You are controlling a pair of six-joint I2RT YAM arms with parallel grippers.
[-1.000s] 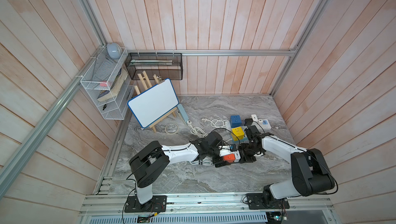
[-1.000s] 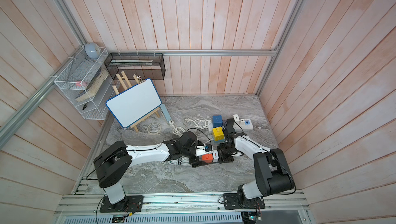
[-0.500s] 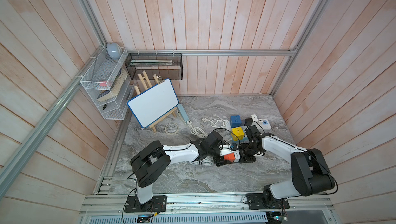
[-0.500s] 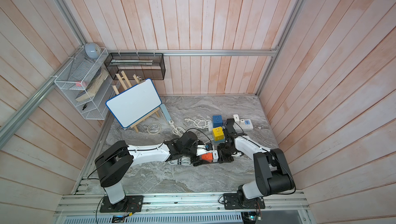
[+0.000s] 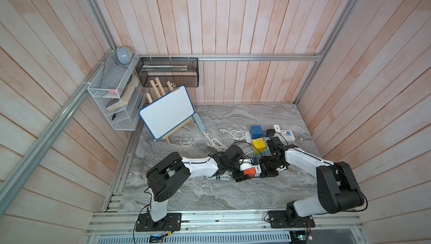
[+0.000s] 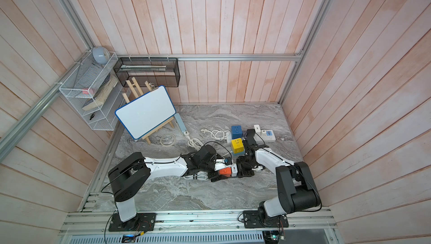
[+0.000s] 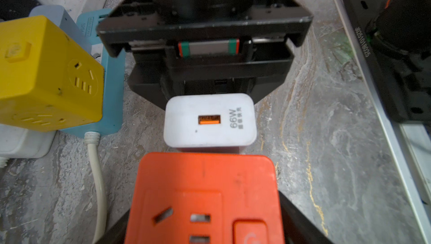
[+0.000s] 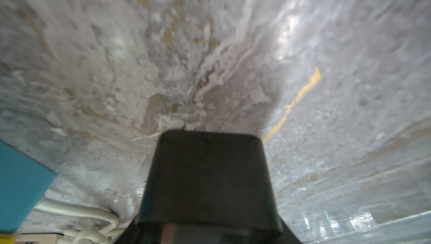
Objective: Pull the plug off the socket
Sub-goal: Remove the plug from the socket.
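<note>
An orange cube socket [image 5: 249, 172] [image 6: 225, 171] lies on the marble table between the two arms. My left gripper [image 7: 205, 231] is closing on it, with a black finger at each side of the cube [image 7: 205, 198]. A white plug [image 7: 210, 120], a block with an orange USB port, sits in the socket's far face [image 5: 257, 168]. My right gripper [image 7: 210, 86] stands right behind the plug, pointing down at the table. In the right wrist view its fingers [image 8: 210, 172] are half open with mostly marble past them; the plug is hidden there.
A yellow cube socket [image 5: 258, 144] on a teal strip [image 7: 112, 91] sits close behind. A blue cube [image 5: 256, 131] and a white power strip [image 5: 286, 135] lie farther back. White cable coils [image 5: 215, 144] lie near the left arm. A whiteboard on an easel [image 5: 166, 112] stands at the back left.
The left arm has shifted very slightly. The right arm, the socket and the plug stay where they were.
</note>
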